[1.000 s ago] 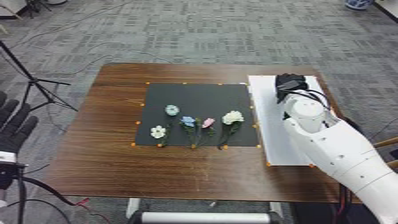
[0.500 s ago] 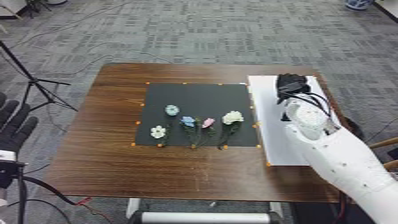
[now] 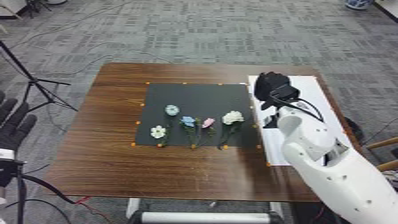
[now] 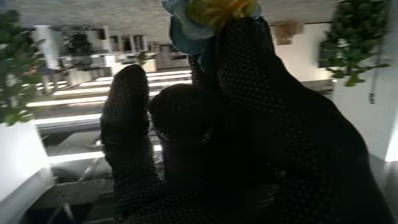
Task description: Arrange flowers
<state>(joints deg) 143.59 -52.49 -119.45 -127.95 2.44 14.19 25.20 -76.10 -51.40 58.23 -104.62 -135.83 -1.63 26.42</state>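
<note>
Flower (image 4: 210,17) pinched, right of the mat (image 3: 178,95).
My right hand (image 3: 273,87) is over the white board (image 3: 307,89), beside the mat, with the flower gripped at its fingertips. Placement on the mat appears due: I should hold lightly, come in low, let the stem settle first, and release without brushing the white flower (image 3: 233,118) near the mat's right edge. Condition: rounded blue petals about a yellow-orange centre, likely soft and easily creased. My left hand (image 3: 16,125), left of the mat, has relaxed, extended fingers.
</note>
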